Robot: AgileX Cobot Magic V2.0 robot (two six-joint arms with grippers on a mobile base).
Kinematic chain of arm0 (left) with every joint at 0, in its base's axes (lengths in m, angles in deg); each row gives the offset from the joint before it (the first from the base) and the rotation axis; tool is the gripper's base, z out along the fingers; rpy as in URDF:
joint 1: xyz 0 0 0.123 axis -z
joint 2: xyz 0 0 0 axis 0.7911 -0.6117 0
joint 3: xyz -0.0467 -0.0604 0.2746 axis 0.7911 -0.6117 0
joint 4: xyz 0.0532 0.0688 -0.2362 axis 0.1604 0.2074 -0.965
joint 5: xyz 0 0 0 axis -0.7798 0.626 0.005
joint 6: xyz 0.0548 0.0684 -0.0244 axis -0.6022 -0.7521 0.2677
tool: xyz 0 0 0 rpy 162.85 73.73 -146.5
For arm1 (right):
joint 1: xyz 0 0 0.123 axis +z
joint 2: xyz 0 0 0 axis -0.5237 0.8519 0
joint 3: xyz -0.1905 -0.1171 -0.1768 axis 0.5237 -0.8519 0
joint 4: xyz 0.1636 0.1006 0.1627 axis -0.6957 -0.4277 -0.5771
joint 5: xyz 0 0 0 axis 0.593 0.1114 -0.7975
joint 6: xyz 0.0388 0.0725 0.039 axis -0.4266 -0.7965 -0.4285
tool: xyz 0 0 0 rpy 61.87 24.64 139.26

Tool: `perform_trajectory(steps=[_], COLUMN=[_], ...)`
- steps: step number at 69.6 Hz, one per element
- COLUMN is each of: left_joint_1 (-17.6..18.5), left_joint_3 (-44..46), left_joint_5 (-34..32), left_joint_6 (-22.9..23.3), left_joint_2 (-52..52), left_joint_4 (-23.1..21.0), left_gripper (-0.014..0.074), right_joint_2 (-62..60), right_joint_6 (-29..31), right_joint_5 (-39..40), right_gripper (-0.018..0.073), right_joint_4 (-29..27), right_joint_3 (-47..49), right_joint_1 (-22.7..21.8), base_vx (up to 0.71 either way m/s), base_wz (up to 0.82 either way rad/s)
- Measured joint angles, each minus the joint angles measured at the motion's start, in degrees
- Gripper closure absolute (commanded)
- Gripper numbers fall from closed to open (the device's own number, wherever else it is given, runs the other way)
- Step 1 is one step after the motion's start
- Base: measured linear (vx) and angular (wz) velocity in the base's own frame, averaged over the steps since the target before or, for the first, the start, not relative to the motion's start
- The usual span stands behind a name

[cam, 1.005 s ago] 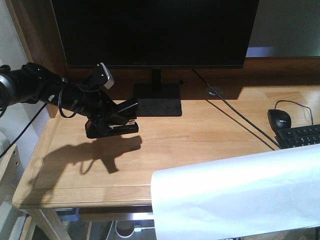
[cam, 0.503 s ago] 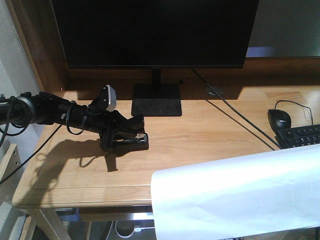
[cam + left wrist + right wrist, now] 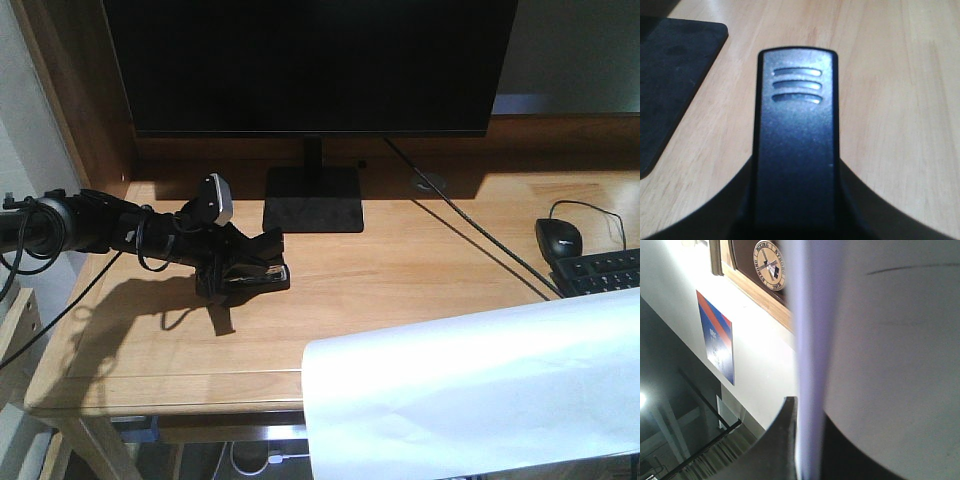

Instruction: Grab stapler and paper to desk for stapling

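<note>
Black on light wood: setting the stapler (image 3: 258,282) down on the desk (image 3: 400,300) with the left gripper (image 3: 240,262), starting to loosen the jaws around it and filling the left wrist view with its ridged top. Sitting left of centre, just in front of the monitor stand (image 3: 312,200) and well apart from the paper (image 3: 470,390); touching the wood or hanging just above it, cannot tell. Judging the step as placing, roughly halfway through the task. Doing it well means easing straight down until resting flat on the base, avoiding any tilt, then spreading the jaws slowly and only after that lifting clear, never dragging it sideways. Leaving it facing open wood rather than the stand, making room for a sheet corner. Pinching the paper meanwhile in the right gripper (image 3: 807,450), closed on the sheet's edge going by the right wrist view, and holding it up over the near right part of the desk, apparently not lying on it yet. Bringing it in flat afterwards, watching the cable (image 3: 470,225), mouse (image 3: 560,238) and keyboard (image 3: 605,270) on the right, and laying it down between those and the stapler without sweeping anything.
</note>
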Motion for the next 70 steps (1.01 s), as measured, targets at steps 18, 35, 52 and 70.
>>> perform_trajectory(steps=[18,35,52,70], left_joint_1=[0.00,0.00,0.00,0.00], left_joint_3=[0.00,0.15,0.21,0.21], left_joint_5=[-0.24,-0.24,-0.06,0.27], left_joint_6=[0.00,0.00,4.46,9.56], left_joint_2=[0.00,0.13,2.80,6.60], left_joint_4=[4.04,4.76,4.49,4.43], left_gripper=[0.0379,0.0197,0.0143,0.0162], right_joint_2=[0.00,0.00,0.00,0.00], right_joint_6=[0.00,0.00,0.00,0.00], right_joint_5=[0.00,0.00,0.00,0.00], right_gripper=[0.0565,0.0565,0.0565,0.0565], right_joint_4=[0.00,0.00,0.00,0.00], right_joint_3=[0.00,0.00,0.00,0.00], right_joint_1=[0.00,0.00,0.00,0.00], base_vx=[0.00,0.00,0.00,0.00], base_wz=[0.00,0.00,0.00,0.00])
